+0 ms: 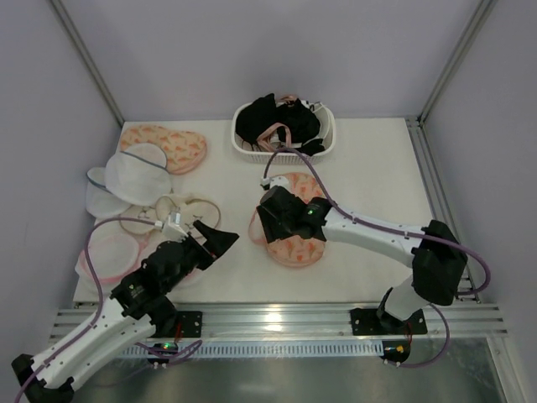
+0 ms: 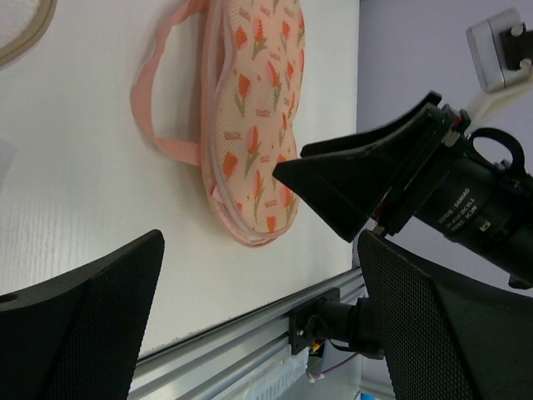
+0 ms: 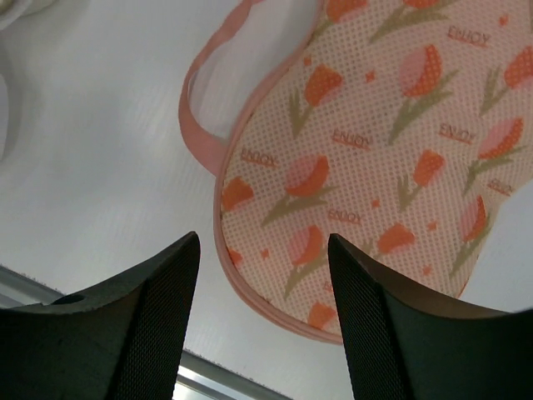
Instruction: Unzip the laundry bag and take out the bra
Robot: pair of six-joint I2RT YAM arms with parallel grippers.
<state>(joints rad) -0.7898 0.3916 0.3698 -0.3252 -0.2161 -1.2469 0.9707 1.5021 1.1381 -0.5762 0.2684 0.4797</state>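
Nearest the lens, lower left of the top view: left gripper, jaws spread wide, nothing between them, hanging over the white table. Same seen from the left wrist view: two black mesh-textured fingers far apart, bare tabletop under them.

Just left of it and above: cream round bags with tan rims, then white mesh domed bags stacked higher up. Upper left: second peach printed bag, lying flat, well apart from both arms.

Centre of the frame: laundry bag, peach with an orange-pink tulip print and a pink rim, flat on the table, partly covered by the right arm. Pink band loop sticking out at its left edge; cannot tell whether part of the bag or something else. In the right wrist view, small repeated word on the mesh, reading like "ENJOY". From the left wrist view, same bag at upper middle, rim looking closed all along the visible edge.

Right gripper directly above the bag's left half, jaws parted, pinching nothing, bag and table visible through the gap.

Upper middle: white basket holding black garments and some pink fabric. White lettering on the right arm's motor housing, too small to read.
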